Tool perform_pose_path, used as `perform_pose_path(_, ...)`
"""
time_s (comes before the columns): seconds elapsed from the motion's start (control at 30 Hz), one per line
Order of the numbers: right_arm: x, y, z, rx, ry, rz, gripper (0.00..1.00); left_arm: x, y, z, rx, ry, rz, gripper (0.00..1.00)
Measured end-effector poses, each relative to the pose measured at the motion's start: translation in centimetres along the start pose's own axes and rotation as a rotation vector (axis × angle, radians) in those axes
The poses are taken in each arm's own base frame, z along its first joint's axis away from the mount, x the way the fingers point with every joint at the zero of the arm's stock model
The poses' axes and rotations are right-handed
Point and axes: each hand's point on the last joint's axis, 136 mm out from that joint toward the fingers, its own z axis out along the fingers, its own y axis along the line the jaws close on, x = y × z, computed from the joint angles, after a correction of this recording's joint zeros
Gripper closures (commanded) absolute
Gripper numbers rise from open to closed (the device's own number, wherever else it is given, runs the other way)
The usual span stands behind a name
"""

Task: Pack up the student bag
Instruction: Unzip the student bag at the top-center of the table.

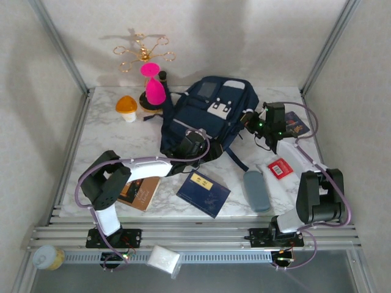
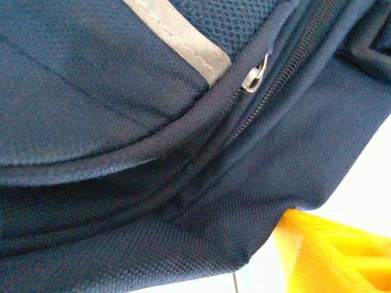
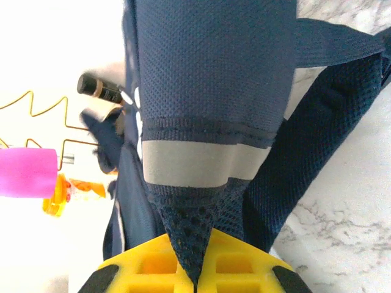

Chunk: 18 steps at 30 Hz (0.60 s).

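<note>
Bag (image 1: 208,113) lies flat in the middle of the counter (image 1: 110,146), toward the back, front pocket up and dark straps trailing toward the near edge. Its inside is hidden.

The left hand (image 1: 194,143) sits against the bag's near edge, dark against dark fabric. The left wrist view is mostly navy weave with a grey stripe (image 2: 177,33) and a zip pull (image 2: 253,76). One yellow finger (image 2: 336,253) is cut off at the corner, so I cannot tell whether this hand is open or closed.

The right hand (image 1: 256,122) is at the bag's right side. In its wrist view the hand (image 3: 195,274) is closed, its yellow fingers (image 3: 140,268) pinching a tongue of dark mesh below a grey band on the bag.

A second book (image 1: 297,125) is partly hidden behind the right wrist. A jar (image 1: 47,256) and a white packet (image 1: 164,259) sit below the rail at the near edge.

On the white marbled counter lie a brown book (image 1: 139,192), a navy book (image 1: 204,192), a grey case (image 1: 256,190) and a red-labelled box (image 1: 281,168). At the back left stand an orange cup (image 1: 126,107) and pink pieces (image 1: 153,85) beside a gold wire stand (image 1: 142,52). Pale walls and metal posts enclose the space.
</note>
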Motion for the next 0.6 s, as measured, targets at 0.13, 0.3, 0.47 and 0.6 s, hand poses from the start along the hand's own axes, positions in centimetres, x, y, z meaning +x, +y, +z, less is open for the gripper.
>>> perform_pose_path(0.13,-0.1,-0.7,-1.6,0.021,-0.047,0.05,1.0,-2.4,-0.2,0.0,-0.004,-0.036,0.019,0.33)
perform_pose_path(0.3,1.1,-2.0,-1.6,0.053,-0.046,0.115,1.0,-5.5,0.3,-0.5,-0.017,-0.091,0.033,0.31)
perform_pose_path(0.47,2.4,-1.5,-0.7,0.045,-0.013,0.132,1.0,-6.4,0.8,-2.3,-0.062,-0.106,0.05,0.27)
perform_pose_path(0.6,3.7,-0.7,-0.2,0.039,0.013,0.144,1.0,-6.8,-0.7,-5.5,-0.044,-0.147,0.056,0.28)
